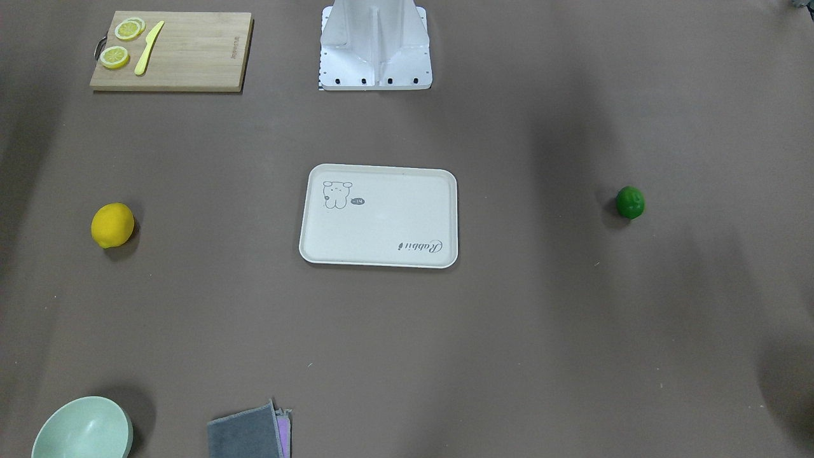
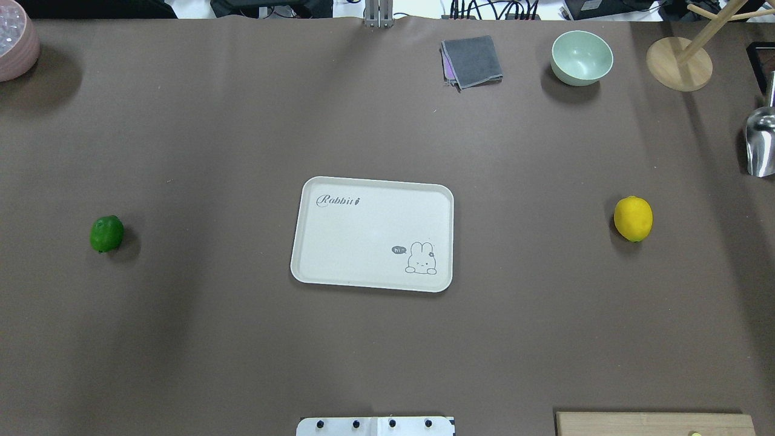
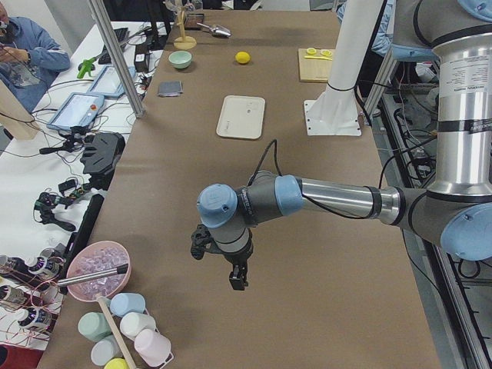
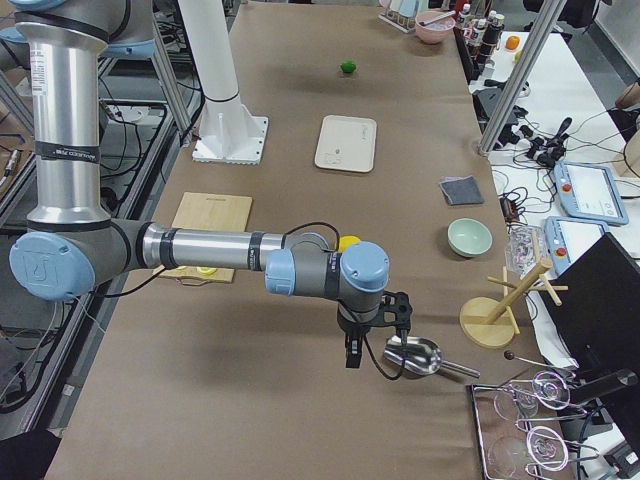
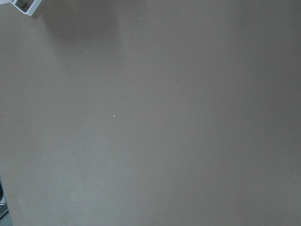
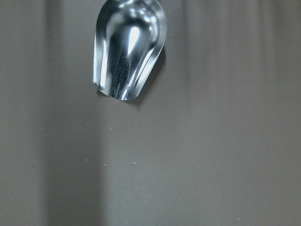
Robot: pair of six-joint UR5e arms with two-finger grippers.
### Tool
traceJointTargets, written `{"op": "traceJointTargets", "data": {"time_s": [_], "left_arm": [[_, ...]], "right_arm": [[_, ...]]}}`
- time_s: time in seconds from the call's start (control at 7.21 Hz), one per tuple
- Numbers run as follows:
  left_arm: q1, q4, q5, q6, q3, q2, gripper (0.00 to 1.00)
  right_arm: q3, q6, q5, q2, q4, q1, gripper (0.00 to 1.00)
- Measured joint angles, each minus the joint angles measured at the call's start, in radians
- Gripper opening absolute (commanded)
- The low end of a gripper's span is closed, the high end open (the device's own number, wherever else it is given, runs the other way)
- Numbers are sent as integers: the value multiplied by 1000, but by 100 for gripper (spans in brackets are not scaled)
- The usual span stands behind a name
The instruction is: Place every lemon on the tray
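The cream-white tray [image 2: 363, 236] lies empty mid-table, also in the front-facing view [image 1: 381, 222]. The yellow lemon [image 2: 633, 218] lies on the table far to the tray's right in the overhead view [image 1: 112, 224]. The dark green lemon [image 2: 106, 234] lies far to its left [image 1: 630, 202]. My left gripper [image 3: 219, 267] shows only in the exterior left view, above bare table near that table end. My right gripper [image 4: 375, 335] shows only in the exterior right view, over a metal scoop [image 6: 129, 52]. I cannot tell whether either is open or shut.
A wooden cutting board [image 1: 191, 57] with lemon slices [image 1: 129, 29] and a yellow knife [image 1: 148, 48] lies near the robot base [image 1: 375, 44]. A green bowl [image 2: 582, 57], grey cloth [image 2: 472, 60], wooden rack [image 2: 678, 63] and pink bowl [image 2: 15, 42] stand along the far edge.
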Motion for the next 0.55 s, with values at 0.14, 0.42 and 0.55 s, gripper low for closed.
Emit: {"op": "traceJointTargets", "data": {"time_s": [0.14,0.42,0.55], "left_arm": [[5,-3,-2,-77,-29,3,98],[74,-14,-6,-231,-83,8,98],[133,-49,-9,-331,-104,8,98]], "right_arm": [[0,2,-4,5,1,-9,100],[3,55,9,22,36,-50,100],[6,154,47,28,88,-85,100]]}}
